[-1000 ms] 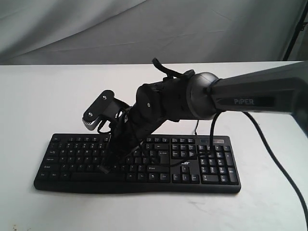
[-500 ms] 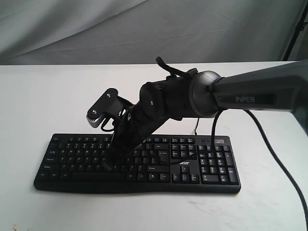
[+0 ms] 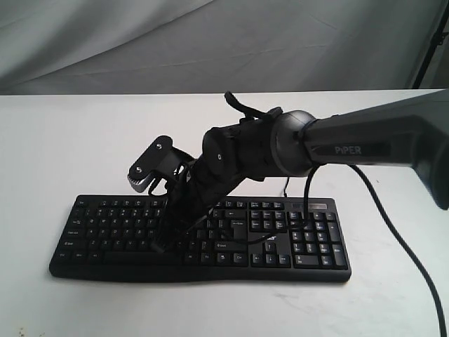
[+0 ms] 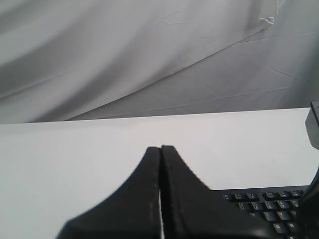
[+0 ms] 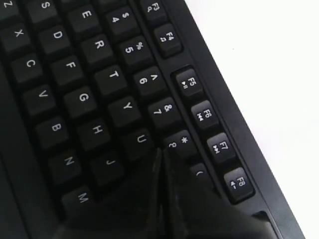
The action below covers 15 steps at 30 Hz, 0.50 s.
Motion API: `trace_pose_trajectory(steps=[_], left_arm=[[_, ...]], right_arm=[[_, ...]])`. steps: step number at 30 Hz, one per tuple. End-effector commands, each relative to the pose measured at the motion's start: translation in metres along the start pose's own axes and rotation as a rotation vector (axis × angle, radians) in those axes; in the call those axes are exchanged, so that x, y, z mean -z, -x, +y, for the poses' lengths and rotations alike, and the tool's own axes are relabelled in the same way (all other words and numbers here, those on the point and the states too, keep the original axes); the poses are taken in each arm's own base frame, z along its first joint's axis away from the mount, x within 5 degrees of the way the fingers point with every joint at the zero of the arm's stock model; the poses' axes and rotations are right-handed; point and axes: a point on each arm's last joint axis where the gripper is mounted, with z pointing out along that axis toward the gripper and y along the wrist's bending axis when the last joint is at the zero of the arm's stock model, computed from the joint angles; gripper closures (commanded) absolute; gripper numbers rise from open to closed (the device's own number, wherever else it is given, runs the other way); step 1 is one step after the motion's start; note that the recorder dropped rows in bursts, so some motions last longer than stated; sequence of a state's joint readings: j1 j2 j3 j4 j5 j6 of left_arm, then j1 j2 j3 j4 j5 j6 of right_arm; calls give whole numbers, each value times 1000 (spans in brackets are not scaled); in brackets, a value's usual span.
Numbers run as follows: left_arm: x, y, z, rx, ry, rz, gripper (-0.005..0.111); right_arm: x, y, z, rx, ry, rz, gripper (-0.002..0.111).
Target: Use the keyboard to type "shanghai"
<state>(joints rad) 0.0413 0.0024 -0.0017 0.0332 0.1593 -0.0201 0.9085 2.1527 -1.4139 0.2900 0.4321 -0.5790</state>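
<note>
The black keyboard [image 3: 309, 242] lies lengthwise on the white table, near its front edge. My right arm reaches across from the right, and its right gripper [image 3: 160, 247] points down onto the left-middle letter keys. In the right wrist view the right gripper [image 5: 160, 150] is shut with nothing held. Its tip sits between the U and 8 keys of the keyboard [image 5: 75, 74], and the key beneath it is hidden. My left gripper [image 4: 160, 147] is shut and empty, above bare table beside a corner of the keyboard [image 4: 269, 204]. The exterior view does not show it.
A grey cloth backdrop [image 3: 140, 42] hangs behind the white table [image 3: 70, 140]. The right arm's black cable [image 3: 393, 225] droops past the keyboard's right end. A dark stand [image 3: 429, 49] rises at the back right.
The right gripper's tip has shifted slightly to the right along the keys. The wrist rose a little and came back down.
</note>
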Motion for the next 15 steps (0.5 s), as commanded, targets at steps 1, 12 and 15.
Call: trace_pose_trajectory(steps=[1, 12, 15], left_arm=[[0, 0, 0, 4, -7, -6, 107], [0, 0, 0, 4, -7, -6, 107], [0, 0, 0, 4, -7, -6, 107]], right_arm=[[-4, -3, -2, 2, -5, 4, 108], [18, 9, -4, 33, -33, -44, 108], [30, 13, -4, 47, -45, -60, 108]])
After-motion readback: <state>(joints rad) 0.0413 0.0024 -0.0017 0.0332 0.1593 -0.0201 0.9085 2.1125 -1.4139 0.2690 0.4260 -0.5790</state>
